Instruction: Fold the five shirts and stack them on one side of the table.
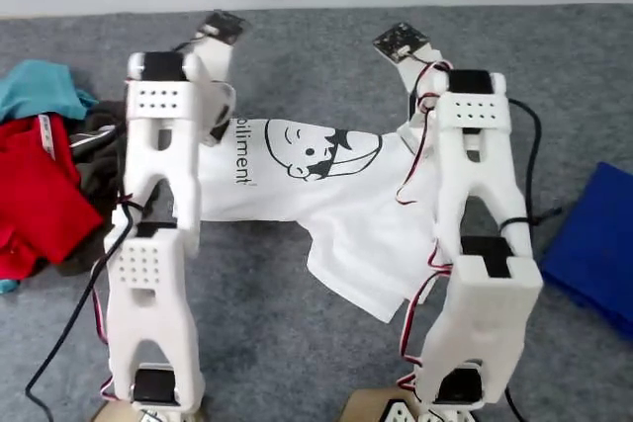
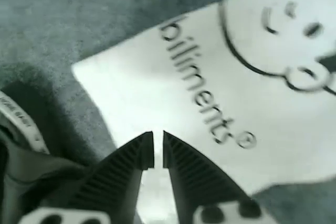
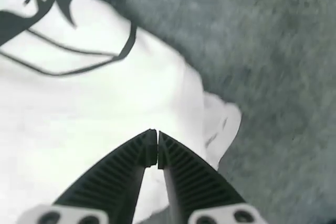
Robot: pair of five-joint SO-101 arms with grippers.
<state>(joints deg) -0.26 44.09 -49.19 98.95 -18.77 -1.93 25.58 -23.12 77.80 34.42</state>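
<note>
A white shirt [image 1: 326, 205] with a black cartoon print lies spread on the grey table [image 1: 297, 343] between the two arms, its near corner rumpled. My left gripper [image 2: 157, 136] is at the shirt's far left edge [image 2: 210, 77], jaws pressed together with white cloth showing in the slit. At the far right edge of the shirt [image 3: 105, 103], beside a sleeve [image 3: 226, 124], my right gripper [image 3: 157, 134] has its tips meeting above the cloth. A red shirt [image 1: 35, 195], a teal shirt [image 1: 40, 86] and a dark grey one [image 1: 99, 160] are heaped at the left. A blue shirt [image 1: 593, 244] lies at the right edge.
Both white arms [image 1: 158, 244] [image 1: 480, 244] stretch from the table's front edge over the shirt's sides. Red and black cables [image 1: 415, 175] hang along the right arm. Bare grey cloth surface lies beyond the shirt at the back and in front between the arm bases.
</note>
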